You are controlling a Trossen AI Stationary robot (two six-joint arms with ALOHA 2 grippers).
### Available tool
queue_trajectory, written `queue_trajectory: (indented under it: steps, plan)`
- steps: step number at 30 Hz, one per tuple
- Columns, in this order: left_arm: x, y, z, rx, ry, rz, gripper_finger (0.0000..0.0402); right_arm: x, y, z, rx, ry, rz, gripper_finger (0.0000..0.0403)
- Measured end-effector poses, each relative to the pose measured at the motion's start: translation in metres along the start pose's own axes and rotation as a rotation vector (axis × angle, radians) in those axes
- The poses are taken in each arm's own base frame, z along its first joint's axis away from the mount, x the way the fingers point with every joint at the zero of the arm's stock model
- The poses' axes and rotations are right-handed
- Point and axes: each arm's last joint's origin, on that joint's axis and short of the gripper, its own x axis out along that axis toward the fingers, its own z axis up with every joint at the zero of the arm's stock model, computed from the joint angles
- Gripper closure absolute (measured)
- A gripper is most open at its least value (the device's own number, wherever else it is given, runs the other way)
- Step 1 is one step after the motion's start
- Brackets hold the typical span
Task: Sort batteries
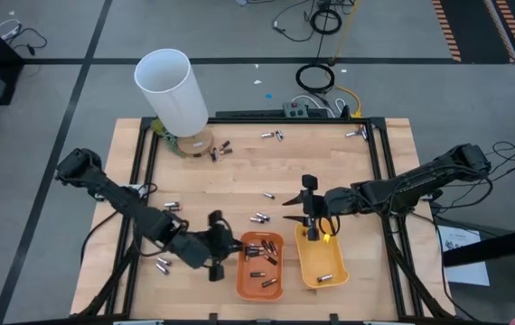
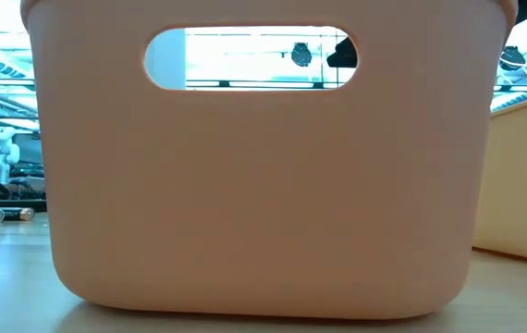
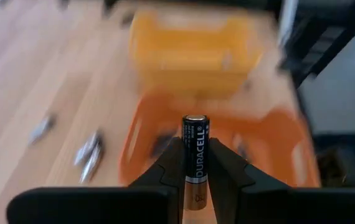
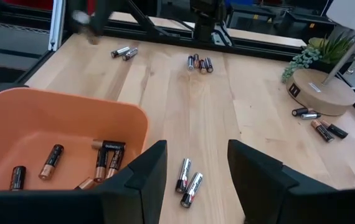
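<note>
My left gripper (image 1: 214, 245) stands at the left side of the orange tray (image 1: 240, 264) and is shut on a dark battery with a coppery end (image 3: 195, 140). Several dark cells lie in the orange tray (image 4: 53, 118). My right gripper (image 1: 310, 210) hovers open over the far end of the yellow tray (image 1: 300, 259), which holds a silvery cell (image 1: 325, 277). In the right wrist view two silvery batteries (image 4: 187, 177) lie on the table between the open fingers (image 4: 196, 168). More batteries lie loose on the wood (image 1: 259, 218). My left gripper (image 3: 195, 157) pinches the dark battery between its two fingers, which sit on the cell's lower half near the coppery end (image 3: 195, 183). The cell lies along the fingers, its dark capped end (image 3: 195, 119) sticking out past the tips toward the orange tray (image 3: 277, 143).
A tall white tube (image 1: 172, 88) stands on a round wooden base at the far left, with a few cells (image 1: 220, 151) beside it. Other loose cells lie near the far edge (image 1: 272, 135) and near the left arm (image 1: 163, 264). In the low view the tray wall (image 2: 263, 185) fills the picture.
</note>
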Motion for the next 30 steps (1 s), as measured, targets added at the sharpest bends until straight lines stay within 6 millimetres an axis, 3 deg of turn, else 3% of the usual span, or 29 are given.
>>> queue_trajectory:
  steps: [5,15,23,30]
  plan:
    - [0.022,0.000,0.005,0.051,-0.034,-0.109,0.0352,0.000,0.000,0.000,0.019,0.003,0.000,0.0243]
    - [0.072,0.020,-0.018,0.034,0.148,-0.156,0.0352,0.000,0.000,-0.001,0.040,0.009,0.001,0.0243]
    - [0.081,0.032,-0.018,0.009,0.175,-0.162,0.0351,0.000,0.000,-0.003,0.063,0.036,0.000,0.0243]
    - [0.081,0.033,-0.018,0.009,0.178,-0.162,0.0324,0.000,0.000,-0.003,0.064,0.035,0.000,0.0243]
